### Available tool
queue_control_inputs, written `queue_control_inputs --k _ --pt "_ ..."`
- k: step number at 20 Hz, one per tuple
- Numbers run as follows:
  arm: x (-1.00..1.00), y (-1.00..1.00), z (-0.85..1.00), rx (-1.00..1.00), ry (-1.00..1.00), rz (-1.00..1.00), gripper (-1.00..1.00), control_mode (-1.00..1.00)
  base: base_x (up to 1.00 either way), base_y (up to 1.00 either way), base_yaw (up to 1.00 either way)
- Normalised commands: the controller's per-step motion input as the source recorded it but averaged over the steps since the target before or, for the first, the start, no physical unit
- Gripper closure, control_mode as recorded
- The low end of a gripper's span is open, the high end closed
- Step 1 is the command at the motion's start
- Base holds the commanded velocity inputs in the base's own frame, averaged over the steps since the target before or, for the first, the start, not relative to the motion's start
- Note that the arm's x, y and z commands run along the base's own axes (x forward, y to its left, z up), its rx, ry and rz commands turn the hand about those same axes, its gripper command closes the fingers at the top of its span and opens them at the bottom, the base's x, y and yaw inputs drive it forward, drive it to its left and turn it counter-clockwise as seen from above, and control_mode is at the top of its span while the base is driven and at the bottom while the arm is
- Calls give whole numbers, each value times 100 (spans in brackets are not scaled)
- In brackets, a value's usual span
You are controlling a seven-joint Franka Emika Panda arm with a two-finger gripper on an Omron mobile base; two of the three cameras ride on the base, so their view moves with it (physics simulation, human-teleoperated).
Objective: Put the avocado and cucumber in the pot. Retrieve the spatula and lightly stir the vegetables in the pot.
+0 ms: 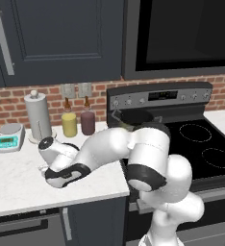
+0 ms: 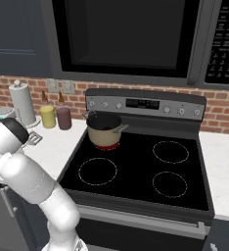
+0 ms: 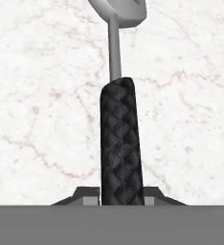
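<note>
Hand view: we see the spatula (image 3: 119,139) lying flat on the marble counter (image 3: 190,95), its black textured handle running between the two tips of the tool (image 3: 118,197), its thin silver neck leading away to the head at the top edge. The tips sit narrowly on either side of the handle, but we cannot tell whether they already clamp it. We judge the hand is lowered along the handle so that the grip falls on its thick part. In the left base view the arm reaches down and left over the counter, well apart from the paper-towel roll (image 1: 38,115) and two bottles (image 1: 78,122) at the far wall. The pot (image 2: 104,129) stands on the far left burner of the stove (image 2: 136,171); its contents are too dark to make out. Open counter lies between the spatula and the stove edge, which we judge leaves room for a lift and a swing right.
</note>
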Motion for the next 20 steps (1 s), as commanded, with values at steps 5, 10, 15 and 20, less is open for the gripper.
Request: queue_control_inputs --k 5,10,15,20 --pt "-65 -45 72 18 -5 -5 100 -100 0 0 0" --pt "-77 -75 100 40 -1 -9 100 -100 0 0 0" --pt "-65 -97 100 55 4 -11 100 -100 0 0 0" --pt "-47 -100 86 59 9 -12 100 -100 0 0 0"
